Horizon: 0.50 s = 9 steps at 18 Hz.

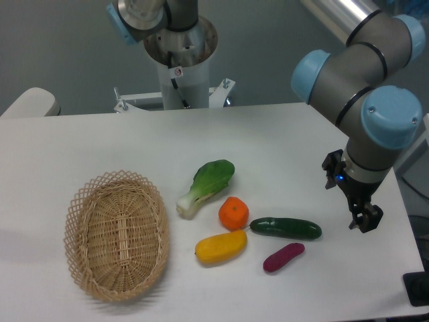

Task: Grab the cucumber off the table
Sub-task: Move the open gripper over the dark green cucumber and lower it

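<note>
Dark green cucumber [286,228] flat on the white table [100,144], long axis near level, stem end toward 9 o'clock, blunt end toward 3 o'clock. Untouched, other things close around it. Off its stem end, at about 10 o'clock, an orange round fruit [233,212], just touching or nearly so; cannot tell which. At 6 o'clock of the cucumber, close but apart, a small purple-magenta oblong [283,257], tilted, upper end toward 2 o'clock. At 8 o'clock, a yellow oblong fruit [221,247], right under the orange one. Farther out toward 10 o'clock, a light-green bok choy [206,187], leaves toward 1 o'clock, white stalk toward 7 o'clock. Well apart toward 9 o'clock, an oval wicker basket [80,208], nothing inside.

Gripper [365,220] at 3 o'clock of the cucumber, apart from it, pointing downward, hanging beneath the grey arm [372,74] with blue joint caps. Dark and small in view, fingers spread apart; open. Nothing seen held. Arm's white base column [179,74] at 12 o'clock beyond the far table edge.
</note>
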### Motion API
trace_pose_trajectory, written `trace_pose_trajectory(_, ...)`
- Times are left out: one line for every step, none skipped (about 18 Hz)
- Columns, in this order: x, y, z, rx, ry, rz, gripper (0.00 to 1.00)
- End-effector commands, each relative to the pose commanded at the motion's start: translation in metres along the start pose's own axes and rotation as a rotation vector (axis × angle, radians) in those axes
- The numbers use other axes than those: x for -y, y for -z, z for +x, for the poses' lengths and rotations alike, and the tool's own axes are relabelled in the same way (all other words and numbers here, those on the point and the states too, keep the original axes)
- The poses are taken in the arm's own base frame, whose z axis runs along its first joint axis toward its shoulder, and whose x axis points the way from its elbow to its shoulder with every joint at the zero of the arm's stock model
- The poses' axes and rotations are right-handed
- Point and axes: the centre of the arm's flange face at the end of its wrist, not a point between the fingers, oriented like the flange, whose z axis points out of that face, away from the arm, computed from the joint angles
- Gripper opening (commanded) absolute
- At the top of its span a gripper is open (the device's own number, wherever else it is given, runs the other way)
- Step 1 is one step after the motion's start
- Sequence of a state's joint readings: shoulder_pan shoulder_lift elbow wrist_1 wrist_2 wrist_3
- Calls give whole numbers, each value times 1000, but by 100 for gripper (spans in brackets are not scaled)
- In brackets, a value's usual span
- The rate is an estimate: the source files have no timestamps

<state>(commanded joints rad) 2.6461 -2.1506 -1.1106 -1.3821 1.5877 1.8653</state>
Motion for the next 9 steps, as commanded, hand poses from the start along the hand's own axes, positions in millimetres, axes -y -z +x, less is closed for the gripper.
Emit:
trace_pose_trajectory(1, -1, 0, -3, -2, 1, 100)
trace_pose_trajectory(2, -2, 1, -4, -2, 1, 100)
trace_pose_trajectory(2, -3, 1, -6, -2, 2, 100)
trace_pose_trajectory(4, -5, 2, -9, -3, 3, 100)
trace_pose_trajectory(5, -11, 4, -18, 3, 7, 100)
trace_pose_trajectory(6, -17, 6, -24, 10, 11, 100)
trace_pose_trajectory(8, -22, 6, -17, 12, 9, 100)
trace_pose_trajectory(13, -27, 7, -7, 9, 4, 100)
trace_pose_trajectory(19, -32, 7, 5, 6, 0, 100)
